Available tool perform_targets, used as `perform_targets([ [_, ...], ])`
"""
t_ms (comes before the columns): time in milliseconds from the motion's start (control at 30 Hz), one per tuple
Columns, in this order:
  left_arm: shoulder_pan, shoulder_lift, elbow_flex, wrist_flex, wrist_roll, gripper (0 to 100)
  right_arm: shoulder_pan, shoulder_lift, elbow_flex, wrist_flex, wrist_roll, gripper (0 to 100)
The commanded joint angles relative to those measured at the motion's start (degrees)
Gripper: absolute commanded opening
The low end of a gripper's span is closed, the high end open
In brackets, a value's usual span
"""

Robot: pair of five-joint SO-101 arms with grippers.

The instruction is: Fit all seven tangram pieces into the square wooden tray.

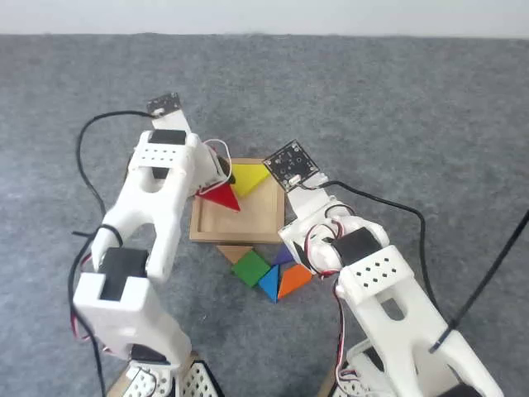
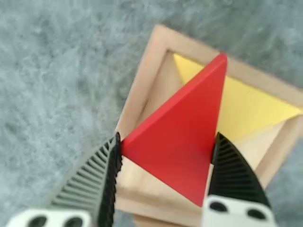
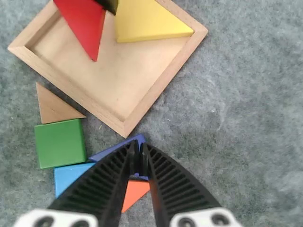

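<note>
Tray point(image 3: 165, 83) on the grey counter point(image 1: 413, 124) holds a yellow triangle point(image 3: 144, 21) in one corner, while the left hand point(image 2: 168, 142) grasps a red triangle point(image 2: 184, 118) tilted over it and the clenched right hand point(image 3: 138, 151) sits at a dark blue piece point(image 3: 113, 150) just outside.

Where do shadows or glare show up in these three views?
High view: even, soft light on the grey carpeted table, no hard shadows, no glare. Left wrist view: the red wooden triangle between the jaws shades the square wooden tray beneath it. Right wrist view: tray floor evenly lit, no hotspots.
</note>
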Motion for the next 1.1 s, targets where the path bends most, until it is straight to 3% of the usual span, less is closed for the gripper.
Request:
perform_targets([
  [0, 0.88, 0.44, -3.38, -1.49, 1.85, 6, 0.75, -0.48, -0.53, -1.19, -0.62, 0.7],
  [233, 1.05, 5.71, -6.11, -1.14, 2.55, 6, 0.57, -0.4, -0.53, -1.27, -0.53, 0.7],
  [500, 1.05, 7.65, -8.75, -1.14, 10.99, 6, 0.57, -0.31, -0.53, -1.36, -0.44, 0.7],
  [833, 1.14, 10.81, -15.52, 7.3, 11.78, 7, 0.48, -0.4, -0.53, -1.36, -0.35, 0.7],
  [1067, 1.14, 14.42, -19.56, 9.05, 11.78, 9, 0.57, -0.4, -0.53, -1.36, -0.35, 0.7],
])
